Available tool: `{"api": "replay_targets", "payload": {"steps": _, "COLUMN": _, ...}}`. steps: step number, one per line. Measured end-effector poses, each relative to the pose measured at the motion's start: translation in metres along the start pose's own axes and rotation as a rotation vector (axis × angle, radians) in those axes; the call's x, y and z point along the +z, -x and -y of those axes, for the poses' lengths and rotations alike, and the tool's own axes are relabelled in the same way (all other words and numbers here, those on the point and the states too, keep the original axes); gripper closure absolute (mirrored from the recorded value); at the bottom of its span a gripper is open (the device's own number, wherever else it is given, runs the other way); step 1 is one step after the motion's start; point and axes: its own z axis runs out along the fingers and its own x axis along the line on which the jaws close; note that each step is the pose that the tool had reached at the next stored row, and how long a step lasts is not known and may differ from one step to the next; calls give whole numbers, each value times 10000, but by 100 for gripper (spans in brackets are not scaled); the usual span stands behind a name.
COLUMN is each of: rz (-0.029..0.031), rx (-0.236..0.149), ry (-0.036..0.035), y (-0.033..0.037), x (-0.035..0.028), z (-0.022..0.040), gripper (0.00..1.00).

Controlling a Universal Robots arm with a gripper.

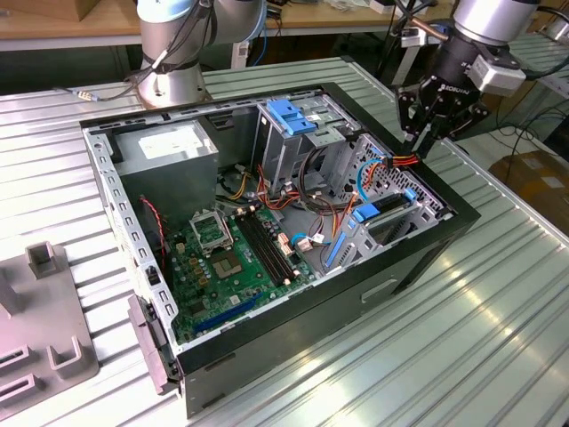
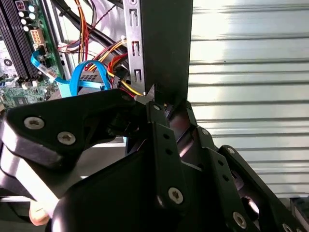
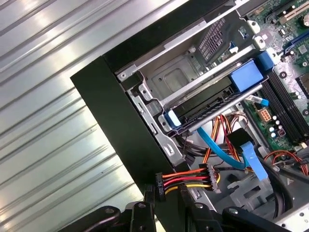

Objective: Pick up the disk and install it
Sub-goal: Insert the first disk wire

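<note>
- While the ribbed metal worktop [image 1: 498, 338] carried it, the open computer case [image 1: 293, 334] lay on its side, motherboard [image 1: 227, 258] facing up.
- Arm's end effector [image 1: 424, 140] hung over the case rim at the exterior view's right, just beside a power plug [image 3: 207, 173] with red, orange and yellow wires; apart or together, couldn't tell.
- Inside, the disk [image 3: 245, 76] sat edge-on in the drive bay [image 3: 178, 77] near that rim, blue carrier ends showing in the first wrist view.
</note>
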Motion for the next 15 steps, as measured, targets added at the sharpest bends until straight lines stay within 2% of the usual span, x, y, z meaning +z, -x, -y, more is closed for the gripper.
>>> {"api": "replay_targets", "payload": {"steps": 4, "rz": -54, "rx": -68, "ry": 83, "y": -5, "x": -1, "z": -8, "gripper": 67}}
{"api": "replay_targets", "payload": {"steps": 9, "rz": -138, "rx": -333, "ry": 199, "y": -17, "x": 1, "z": -28, "gripper": 67}}
{"api": "replay_targets", "payload": {"steps": 12, "rz": -149, "rx": -397, "ry": 213, "y": -20, "x": 1, "z": -33, "gripper": 67}}
{"api": "replay_targets", "payload": {"steps": 15, "rz": -215, "rx": -652, "ry": 184, "y": -18, "x": 2, "z": -49, "gripper": 67}}
